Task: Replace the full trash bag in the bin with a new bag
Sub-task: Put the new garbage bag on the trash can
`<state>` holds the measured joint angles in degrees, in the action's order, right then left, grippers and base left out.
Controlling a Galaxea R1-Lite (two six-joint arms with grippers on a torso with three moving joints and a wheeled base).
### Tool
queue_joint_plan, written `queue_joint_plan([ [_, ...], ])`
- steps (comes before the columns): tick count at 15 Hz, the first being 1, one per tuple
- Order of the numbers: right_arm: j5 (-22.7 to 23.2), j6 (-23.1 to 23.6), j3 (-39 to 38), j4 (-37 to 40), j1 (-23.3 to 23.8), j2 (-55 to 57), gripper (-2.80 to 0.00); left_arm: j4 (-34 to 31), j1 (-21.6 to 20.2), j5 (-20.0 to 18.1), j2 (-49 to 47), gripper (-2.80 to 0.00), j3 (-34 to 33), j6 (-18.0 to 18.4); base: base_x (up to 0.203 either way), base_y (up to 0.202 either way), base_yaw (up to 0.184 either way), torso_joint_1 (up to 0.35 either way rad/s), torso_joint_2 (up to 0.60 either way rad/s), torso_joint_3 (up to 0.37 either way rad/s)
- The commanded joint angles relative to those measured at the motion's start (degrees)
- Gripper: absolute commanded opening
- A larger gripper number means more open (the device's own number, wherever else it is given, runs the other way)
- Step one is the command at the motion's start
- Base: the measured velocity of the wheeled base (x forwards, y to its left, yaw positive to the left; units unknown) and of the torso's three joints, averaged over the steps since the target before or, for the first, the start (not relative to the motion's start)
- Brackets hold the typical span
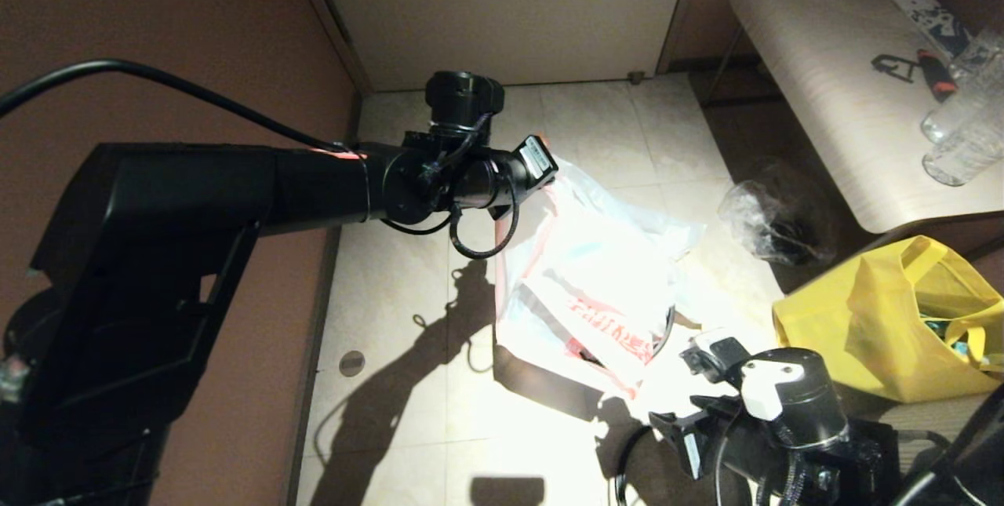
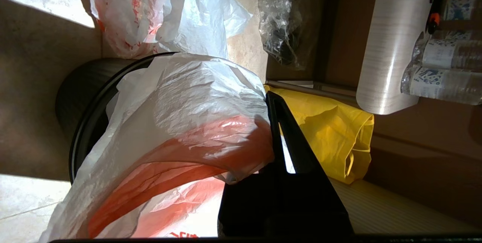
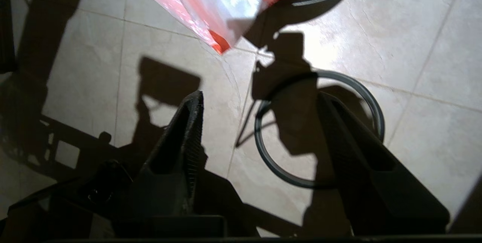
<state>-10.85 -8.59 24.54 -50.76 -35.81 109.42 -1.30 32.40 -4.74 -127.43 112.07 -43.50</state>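
Note:
My left gripper [image 1: 547, 180] is shut on the new bag [image 1: 596, 247], a thin whitish bag with orange-pink strips, held up above the bin [image 1: 537, 380]. In the left wrist view the bag [image 2: 188, 122] runs from the black bin [image 2: 81, 96] up to one visible finger [image 2: 284, 137]; it hides the other finger. Another bag [image 1: 608, 329], with red characters, lies crumpled beyond the bin. The bin's grey hoop [image 3: 320, 130] lies on the floor tiles under my open, empty right gripper [image 3: 260, 96].
A yellow tote bag [image 1: 894, 318] stands to the right. A clear bag with dark contents [image 1: 773, 220] lies by a pale bench [image 1: 823, 82] that carries plastic bottles [image 1: 965, 129]. A brown wall runs along the left. A round floor drain [image 1: 351, 362] sits near it.

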Motion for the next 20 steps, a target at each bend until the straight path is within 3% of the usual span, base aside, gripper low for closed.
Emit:
queue_joint_plan([
  [1,-0.1,0.1,0.5,-2.9,-1.8,5.2,0.0,0.0,0.0,-0.1,-0.4,-2.8,0.0,-0.3,0.0,0.0,0.0,0.0,0.0,0.0],
  [7,-1.3,0.1,4.4,-3.6,-3.3,7.8,0.0,-0.1,0.0,-0.1,-0.1,-2.8,0.0,-0.3,0.0,0.0,0.0,0.0,0.0,0.0],
  [12,-13.8,0.2,13.9,-11.9,-3.1,17.3,0.0,-0.4,0.0,-0.1,0.9,-2.8,0.0,-0.6,0.0,0.0,0.0,0.0,0.0,0.0],
  [15,-16.9,0.3,14.8,-14.4,-1.8,19.2,0.0,-0.5,-0.1,-0.1,0.9,-2.8,0.0,-0.9,0.0,0.0,0.0,0.0,0.0,0.0],
  [16,-17.4,0.5,14.7,-14.5,-1.1,19.1,-2.8,-0.5,-0.1,-0.1,0.9,-2.8,0.0,-0.9,0.0,0.0,0.0,0.0,0.0,0.0],
  [20,-17.2,0.4,13.6,-14.5,-0.5,17.6,-2.8,-0.6,-0.1,0.0,1.0,-2.8,0.0,-0.9,0.0,0.0,0.0,0.0,0.0,0.0],
])
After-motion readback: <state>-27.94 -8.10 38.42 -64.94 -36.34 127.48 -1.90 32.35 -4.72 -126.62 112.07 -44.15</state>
